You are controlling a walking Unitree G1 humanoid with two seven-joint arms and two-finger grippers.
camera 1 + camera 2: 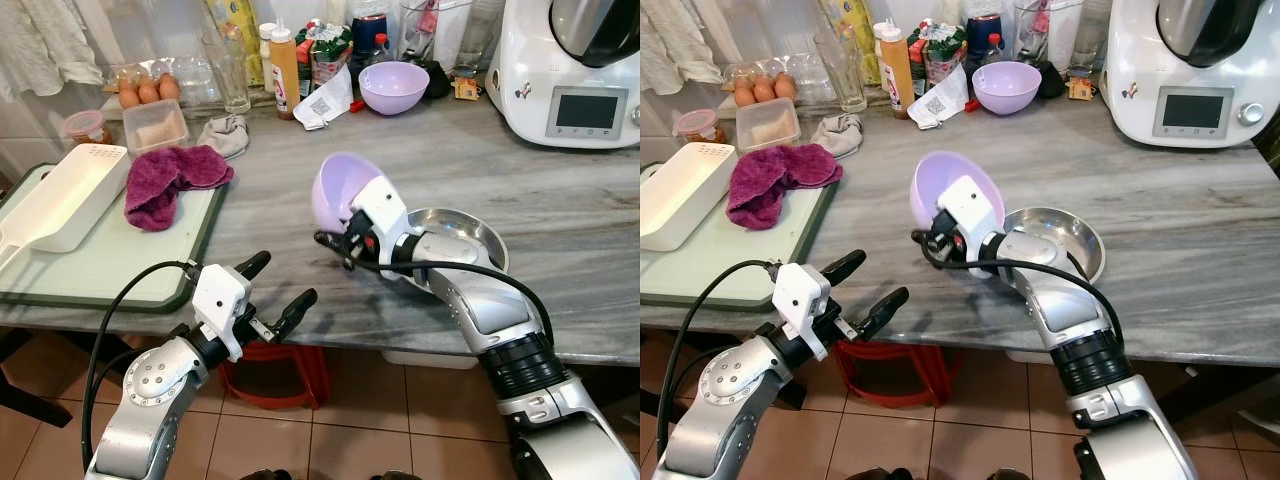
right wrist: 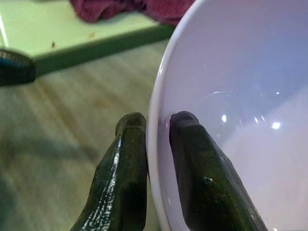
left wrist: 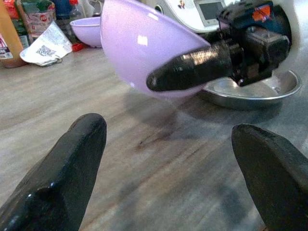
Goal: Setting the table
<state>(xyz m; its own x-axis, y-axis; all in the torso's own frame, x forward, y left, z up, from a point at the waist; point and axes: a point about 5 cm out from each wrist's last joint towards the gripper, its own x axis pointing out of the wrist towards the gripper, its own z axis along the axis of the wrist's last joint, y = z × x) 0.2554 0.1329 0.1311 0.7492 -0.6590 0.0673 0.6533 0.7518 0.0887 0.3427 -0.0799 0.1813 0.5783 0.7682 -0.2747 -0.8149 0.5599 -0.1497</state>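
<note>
A lilac bowl [image 1: 338,190] hangs tipped on its side just above the grey marble counter [image 1: 270,220]. My right gripper [image 2: 156,120] is shut on its rim, one finger inside the bowl and one outside. Just to its right a shallow steel bowl [image 1: 470,232] rests on the counter. A second lilac bowl [image 1: 393,85] stands upright at the back. My left gripper [image 1: 285,278] is open and holds nothing. It hovers at the counter's front edge, below and left of the held bowl [image 3: 139,43].
A green board [image 1: 100,270] at the left carries a white container [image 1: 65,195] and a purple cloth [image 1: 170,180]. Eggs [image 1: 148,92], a plastic tub [image 1: 155,125], a glass, bottles and packets line the back. A white kitchen machine [image 1: 575,70] stands back right.
</note>
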